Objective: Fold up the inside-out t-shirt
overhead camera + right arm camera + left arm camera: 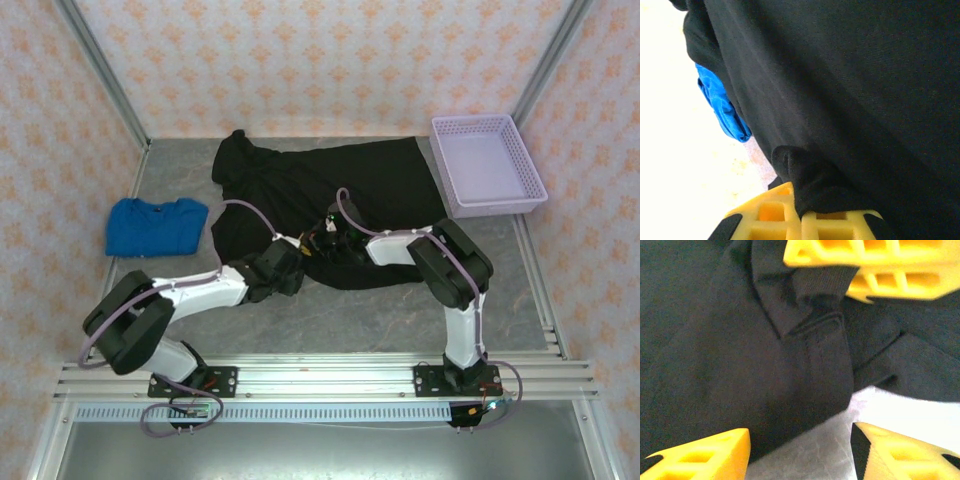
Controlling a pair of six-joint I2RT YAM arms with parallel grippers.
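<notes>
The inside-out t-shirt (pixel 330 195) is black and lies spread across the middle of the table, its near hem bunched where the two grippers meet. My right gripper (pixel 322 240) is shut on a pinched fold of the black cloth (pixel 805 175) near that hem. In the left wrist view its yellow fingers (pixel 880 252) hold a ribbed edge of the shirt (pixel 805 335). My left gripper (pixel 300 256) sits just to the left of it, low over the shirt's edge. This gripper (pixel 801 434) is open, with the cloth's edge and bare table between the fingers.
A folded bright blue garment (pixel 155 225) lies on the table left of the shirt and also appears as a blue fold (pixel 722 107) in the right wrist view. A lavender plastic basket (pixel 487 165) stands at the back right. Grey tabletop (pixel 360 315) lies bare in front of the shirt.
</notes>
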